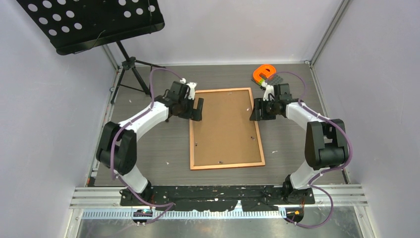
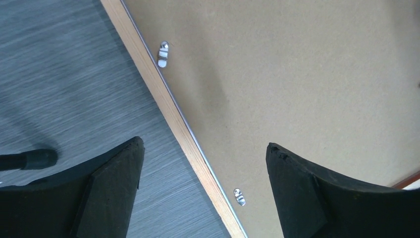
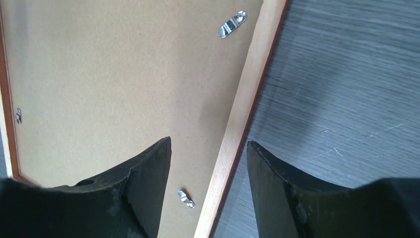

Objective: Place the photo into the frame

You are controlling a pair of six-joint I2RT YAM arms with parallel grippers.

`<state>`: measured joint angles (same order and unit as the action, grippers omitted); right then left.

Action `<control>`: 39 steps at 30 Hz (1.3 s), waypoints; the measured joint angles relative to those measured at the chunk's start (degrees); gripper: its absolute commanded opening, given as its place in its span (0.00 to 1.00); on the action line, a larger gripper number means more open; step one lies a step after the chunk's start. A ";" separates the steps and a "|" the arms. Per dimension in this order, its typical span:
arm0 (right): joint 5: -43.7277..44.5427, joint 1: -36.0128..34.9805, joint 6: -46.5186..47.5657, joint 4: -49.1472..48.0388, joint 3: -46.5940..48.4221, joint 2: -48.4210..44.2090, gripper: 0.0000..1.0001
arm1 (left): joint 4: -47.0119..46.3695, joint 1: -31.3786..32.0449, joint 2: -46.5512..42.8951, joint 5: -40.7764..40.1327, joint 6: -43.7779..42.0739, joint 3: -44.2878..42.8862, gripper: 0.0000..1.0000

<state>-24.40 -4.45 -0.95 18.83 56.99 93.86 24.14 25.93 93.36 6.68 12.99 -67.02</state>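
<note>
Your left gripper (image 2: 203, 146) hangs spread wide, straddling the left border of the frame (image 1: 228, 166). Your right gripper (image 3: 208, 141), also spread, straddles the right border. The frame lies back-up on the table (image 1: 292, 148) between them, board (image 1: 225, 126) inside.

From above you get bright, even, diffuse light. The pale walls (image 1: 49, 124) bounce it around, and only faint, soft-edged shadows lie on the surface (image 1: 287, 148). There is no glare on the frame (image 1: 192, 144), only a dull sheen on the metal sheet (image 1: 223, 225) along the bottom edge.

Your wrist views are sharp on the backing board (image 2: 297, 74), with its grain visible and a vague shadow patch across it. The metal clips (image 2: 162, 53) glint. The jaws of the left gripper (image 2: 204, 144) and right gripper (image 3: 209, 141) look near-black and soft, with little detail. In the left wrist view the surface grain is slightly smeared.
</note>
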 measured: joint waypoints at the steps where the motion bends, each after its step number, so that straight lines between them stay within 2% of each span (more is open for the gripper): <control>1: 0.13 -0.39 0.46 0.35 0.07 0.02 0.63 | 0.48 0.00 0.87 0.55 -0.26 -0.24 0.86; 8: 0.94 -0.68 2.71 2.08 0.66 0.68 0.63 | 3.45 0.00 7.87 2.08 -1.66 -1.22 0.67; 23: 0.92 -0.63 3.69 2.47 0.66 1.42 0.62 | 4.50 -0.09 11.69 2.36 -1.68 -1.97 0.37; 26: 0.92 -0.24 3.72 2.47 0.66 1.42 0.62 | 4.66 -0.17 11.85 2.25 -1.73 -1.97 0.28; 33: 0.83 0.20 3.72 2.47 0.66 1.42 0.62 | 4.87 -0.17 11.93 2.56 -0.61 -2.16 0.00; 39: 0.76 0.46 3.72 2.47 0.66 1.42 0.61 | 4.63 -0.26 11.93 3.04 0.22 -2.25 0.00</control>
<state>-23.64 -3.99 2.76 21.30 57.65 95.29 28.77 25.67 105.30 9.72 13.21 -69.28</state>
